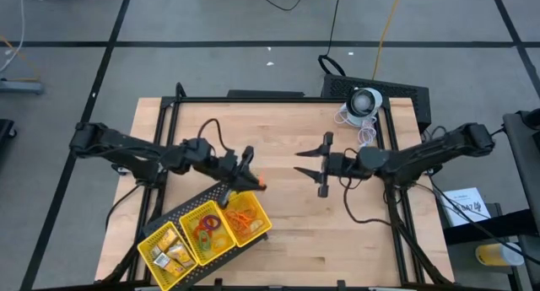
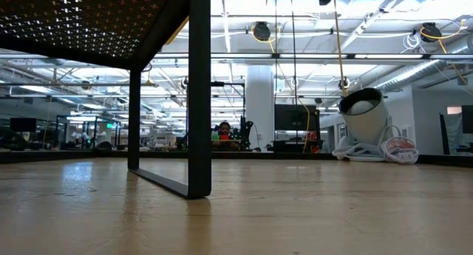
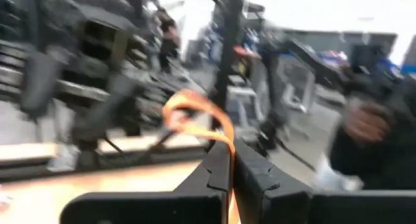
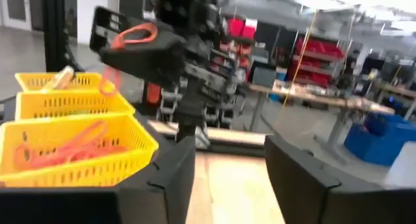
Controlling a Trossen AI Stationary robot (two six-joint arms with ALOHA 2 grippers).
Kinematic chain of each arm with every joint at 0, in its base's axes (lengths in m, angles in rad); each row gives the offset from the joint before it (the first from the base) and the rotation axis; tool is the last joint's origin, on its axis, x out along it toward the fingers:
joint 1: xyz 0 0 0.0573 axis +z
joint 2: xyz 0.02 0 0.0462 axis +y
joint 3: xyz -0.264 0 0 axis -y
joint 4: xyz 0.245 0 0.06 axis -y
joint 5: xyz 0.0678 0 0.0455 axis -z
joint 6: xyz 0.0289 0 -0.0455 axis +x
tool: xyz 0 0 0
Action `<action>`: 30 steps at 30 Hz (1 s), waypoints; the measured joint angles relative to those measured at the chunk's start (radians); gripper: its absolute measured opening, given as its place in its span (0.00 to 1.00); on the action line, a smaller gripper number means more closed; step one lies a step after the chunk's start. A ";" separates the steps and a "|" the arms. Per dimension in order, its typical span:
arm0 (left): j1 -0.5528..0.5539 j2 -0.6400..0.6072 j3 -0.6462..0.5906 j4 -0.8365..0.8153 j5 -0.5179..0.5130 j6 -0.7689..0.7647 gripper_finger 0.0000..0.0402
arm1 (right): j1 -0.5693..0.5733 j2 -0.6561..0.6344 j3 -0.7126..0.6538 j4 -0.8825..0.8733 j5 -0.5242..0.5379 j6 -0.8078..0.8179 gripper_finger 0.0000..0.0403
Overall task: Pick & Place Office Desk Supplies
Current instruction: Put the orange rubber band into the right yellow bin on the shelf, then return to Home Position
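My left gripper [image 1: 253,180] hangs just past the far corner of the yellow three-compartment tray [image 1: 187,255] and is shut on a thin orange rubber band [image 3: 194,111]. The right wrist view shows that band [image 4: 133,34] at the left gripper's tip. The tray holds orange rubber bands [image 1: 242,215] in one end compartment, coloured rings [image 1: 207,228] in the middle one, and yellow-gold pieces [image 1: 169,253] in the other end. My right gripper [image 1: 300,161] is open at mid-table, pointing toward the left gripper and holding nothing. My left gripper pinches the orange rubber band between its two fingers [image 3: 218,165]. One stretch of the band [image 3: 229,146] runs down through the seam between them. The rest curls up as a slack loop [image 3: 185,100] beyond the fingertips, lifted clear of the tray.
The tray sits on a raised black perforated shelf [image 1: 202,196] whose frame legs [image 2: 198,100] stand on the wooden table. A white round device [image 1: 365,101] with coiled cable lies at the far right corner. Bare wood lies between the arms and along the near edge.
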 joint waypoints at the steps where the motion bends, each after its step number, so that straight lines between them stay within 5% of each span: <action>1: -0.010 -0.013 0.000 -0.039 0.013 0.010 0.01 | 0.000 -0.018 0.000 -0.035 0.003 0.013 0.44; 14: -0.149 -0.034 -0.001 -0.375 0.047 0.003 0.03 | 0.000 -0.065 0.000 -0.133 0.003 0.049 0.45; 22: -0.184 -0.034 -0.001 -0.399 0.001 -0.060 0.22 | 0.000 -0.065 0.000 -0.140 0.003 0.049 0.46; 30: -0.154 -0.034 -0.001 -0.423 -0.013 -0.113 0.52 | 0.000 -0.065 0.000 -0.143 0.003 0.049 0.45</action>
